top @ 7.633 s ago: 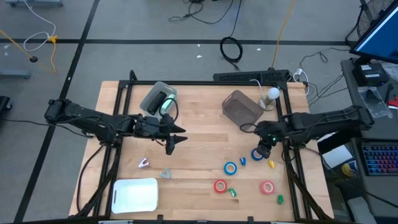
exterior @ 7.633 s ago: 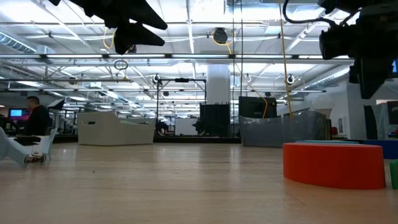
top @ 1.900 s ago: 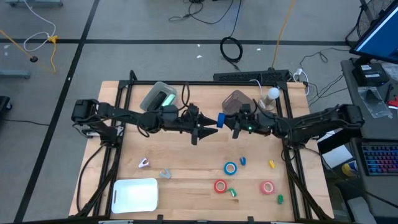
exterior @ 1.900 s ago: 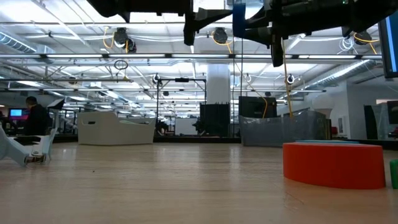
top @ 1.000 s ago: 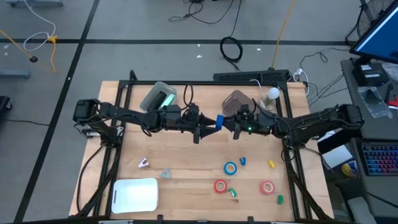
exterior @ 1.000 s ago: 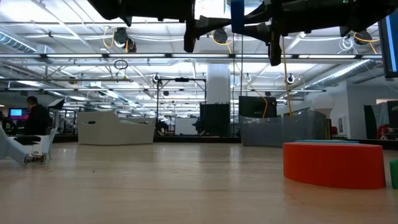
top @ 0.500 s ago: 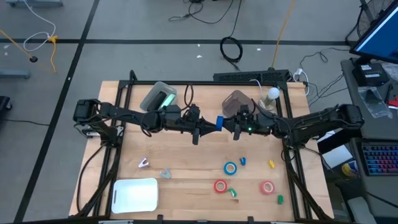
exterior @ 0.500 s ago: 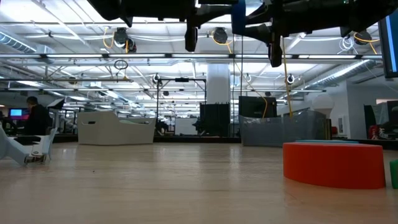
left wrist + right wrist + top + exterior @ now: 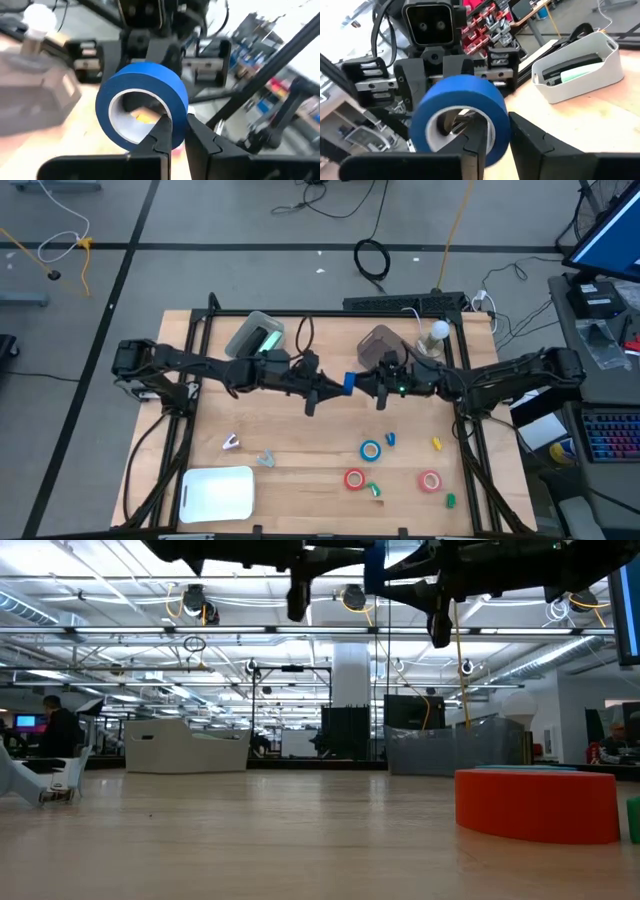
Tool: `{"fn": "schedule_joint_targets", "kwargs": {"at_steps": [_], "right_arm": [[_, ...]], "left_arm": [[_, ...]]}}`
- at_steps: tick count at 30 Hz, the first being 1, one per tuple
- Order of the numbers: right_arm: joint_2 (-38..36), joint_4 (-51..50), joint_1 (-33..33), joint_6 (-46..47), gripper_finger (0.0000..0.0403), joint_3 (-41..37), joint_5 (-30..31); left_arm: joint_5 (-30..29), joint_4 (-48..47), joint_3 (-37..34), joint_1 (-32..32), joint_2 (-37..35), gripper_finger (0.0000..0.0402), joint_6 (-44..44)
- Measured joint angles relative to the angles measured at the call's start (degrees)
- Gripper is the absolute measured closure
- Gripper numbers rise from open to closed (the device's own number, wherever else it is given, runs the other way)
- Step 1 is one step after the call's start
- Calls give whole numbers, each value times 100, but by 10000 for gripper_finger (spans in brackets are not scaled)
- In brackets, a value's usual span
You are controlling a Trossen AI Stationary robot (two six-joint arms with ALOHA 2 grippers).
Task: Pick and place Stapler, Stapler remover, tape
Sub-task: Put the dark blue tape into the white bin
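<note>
High above the middle of the table, a blue tape roll (image 9: 348, 383) hangs between my two grippers. My left gripper (image 9: 338, 385) reaches in from the left and is shut on it. My right gripper (image 9: 363, 386) faces it from the right. It is a little open, and its fingers (image 9: 530, 135) stand on either side of the roll's wall (image 9: 500, 117). A second blue roll (image 9: 371, 450) and two red rolls (image 9: 354, 479) (image 9: 429, 481) lie flat on the table. A small pale claw-shaped thing (image 9: 231, 443), perhaps the staple remover, lies at the near left. My left gripper pinches the blue roll's wall (image 9: 176, 125), with one finger (image 9: 159, 135) inside the ring and the other (image 9: 202, 137) outside. The fingers come in level from the table's left. The roll is held on edge, clear of the table, with its hole facing along the arms.
A pale bin (image 9: 256, 337) holding a black and green thing stands at the far left, and a grey container (image 9: 386, 351) at the far right. A white tray (image 9: 217, 492) lies at the near left. Small green, blue and yellow bits lie among the rolls. One red roll (image 9: 537, 803) stands close in the low view.
My left gripper has shut on the blue roll's wall. It has then drawn slightly toward the table's left, and the roll has gone with it. My right gripper had first carried the roll up and in toward the middle.
</note>
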Motion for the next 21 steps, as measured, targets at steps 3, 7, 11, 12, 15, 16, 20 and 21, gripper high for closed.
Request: {"fn": "schedule_joint_targets", "kwargs": {"at_steps": [3, 7, 11, 12, 15, 16, 20, 21], "right_arm": [[-88, -209, -9, -21, 319, -3, -210], [-295, -522, 6, -264, 306, 2, -389], [-520, -658, -3, -634, 301, -3, -316], [-579, -697, -4, -696, 301, 4, -318], [-725, -1009, -60, -769, 304, 0, -311], [-761, -1087, -81, -774, 304, 0, -296], [-896, -1393, -149, -794, 304, 2, -315], [-922, -1501, -163, -826, 303, 0, -313]], "left_arm": [[-231, -840, 2, -7, -298, 375, 221], [-845, -2113, -11, 25, -812, 376, 279], [-1337, -3456, -9, -193, -1415, 376, 32], [-1458, -3775, -9, -273, -1546, 376, -61], [-1757, -4496, -7, -568, -1912, 376, -556], [-1821, -4727, -2, -685, -2011, 376, -751], [-1867, -5488, -2, -1230, -2153, 376, -1631], [-1860, -5697, -2, -1386, -2164, 376, -1880]]}}
